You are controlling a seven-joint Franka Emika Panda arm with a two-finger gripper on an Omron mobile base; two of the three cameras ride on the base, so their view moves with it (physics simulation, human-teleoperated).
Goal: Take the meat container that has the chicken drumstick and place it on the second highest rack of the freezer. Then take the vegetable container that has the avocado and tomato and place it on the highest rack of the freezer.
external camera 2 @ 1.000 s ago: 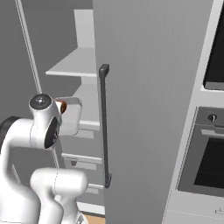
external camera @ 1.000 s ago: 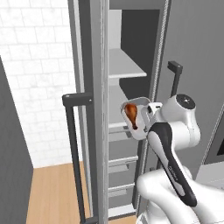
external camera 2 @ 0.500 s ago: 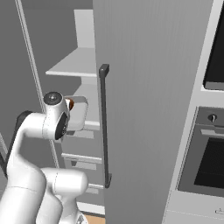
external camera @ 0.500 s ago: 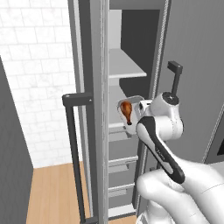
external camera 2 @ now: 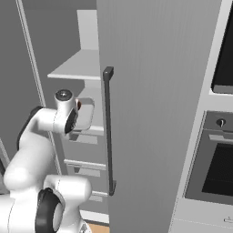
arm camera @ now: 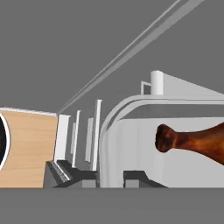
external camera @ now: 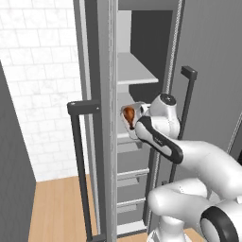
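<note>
The meat container w/ the chicken drumstick is up in the air at the open freezer, inside the doorway, about level w/ the shelf under the highest rack. In the right base view you see the tray just past the arm's wrist, left of the door handle. In the hand view the drumstick lies across the tray floor, and the tray's rounded white rim is close to the camera.

The gripper seems clamped on the tray's near edge: the tray hangs off the hand w/ nothing under it. You can't see the fingertips clearly, so take that as a judgement, not a sure thing.

Handling, as a guess: the tray looks like thin stiff plastic, light, smooth-walled, so it's prob. slippery at the rim. Held by one edge, it'll want to sag or twist. The drumstick is loose and glossy; tilt the tray and it'll roll or slide toward the low side. Keep it level, move slow.

The rim is the only real place to take hold. Mind the freezer's side frame and the shelf front as you push in; the gap looks narrow.

Drawers sit below. The oven is off to the right, well apart.
</note>
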